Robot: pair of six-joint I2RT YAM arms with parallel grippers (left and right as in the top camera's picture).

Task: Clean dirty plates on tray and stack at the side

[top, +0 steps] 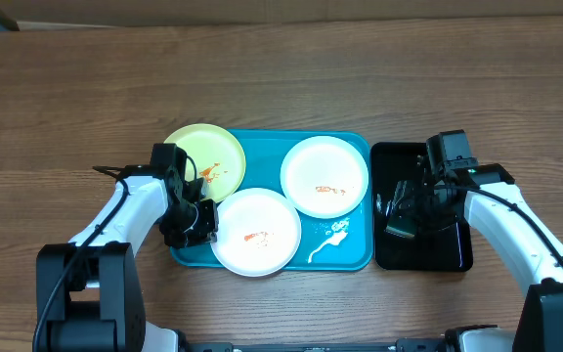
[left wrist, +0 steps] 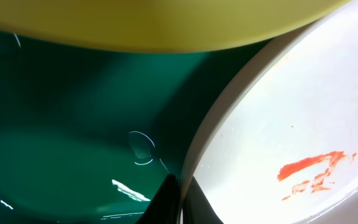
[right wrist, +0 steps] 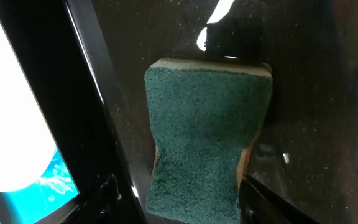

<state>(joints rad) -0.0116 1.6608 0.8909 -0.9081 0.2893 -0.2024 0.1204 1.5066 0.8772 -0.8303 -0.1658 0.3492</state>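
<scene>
I work at a brown wood-grain table. A pale strip runs beyond its far edge, widest at the far left corner. A black tray, rectangular with rounded corners and a raised rim, sits right of the table's centre. It is closer to the near edge than the far edge, with its long sides running near to far. Its glossy surface shows bright reflections. A scouring sponge lies flat in it, dark green abrasive face up. A tan layer shows along one end and one side, and the long sides pinch inward at mid-length.
</scene>
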